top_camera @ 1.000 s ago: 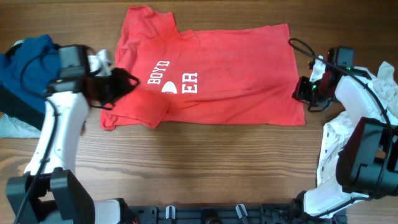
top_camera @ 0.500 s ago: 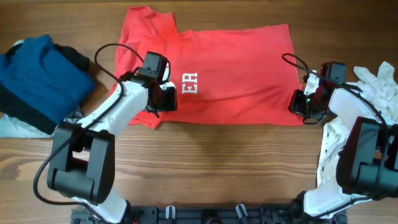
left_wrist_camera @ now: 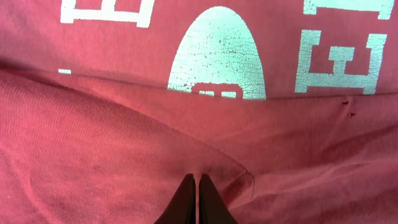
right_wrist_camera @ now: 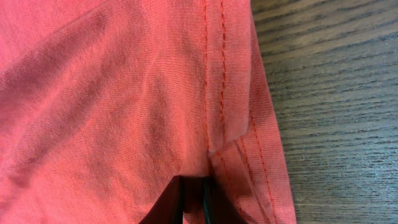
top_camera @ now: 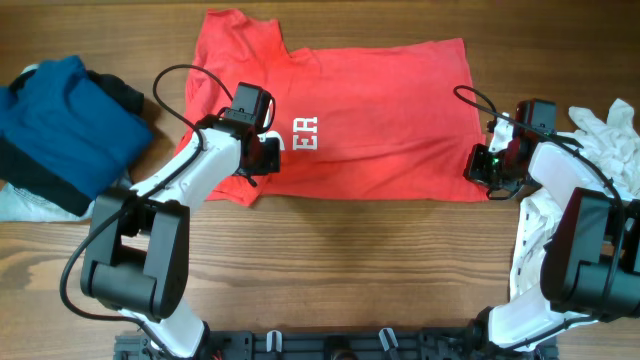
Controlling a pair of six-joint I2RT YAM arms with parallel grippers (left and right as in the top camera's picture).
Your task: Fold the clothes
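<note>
left claw [left_wrist_camera: 197,179] closed, right claw [right_wrist_camera: 193,186] pinching T-shirt [top_camera: 385,125] hem

The T-shirt [top_camera: 380,110] was a flat red, slightly faded, with white block lettering [top_camera: 305,133] and a white oval logo [left_wrist_camera: 217,56] whose print was cracked with fine red lines. Its hem [right_wrist_camera: 221,62] carried two rows of darker red stitching. The table [top_camera: 350,270] was brown wood with darker streaked grain. At the left lay a blue garment [top_camera: 55,115] over a dark, near-black one [top_camera: 20,165], with a white cloth [top_camera: 20,205] beneath. More white cloth [top_camera: 600,125] was bunched at the right. Both arms were white with black joints and black cables, and the left gripper [left_wrist_camera: 197,180] was black
</note>
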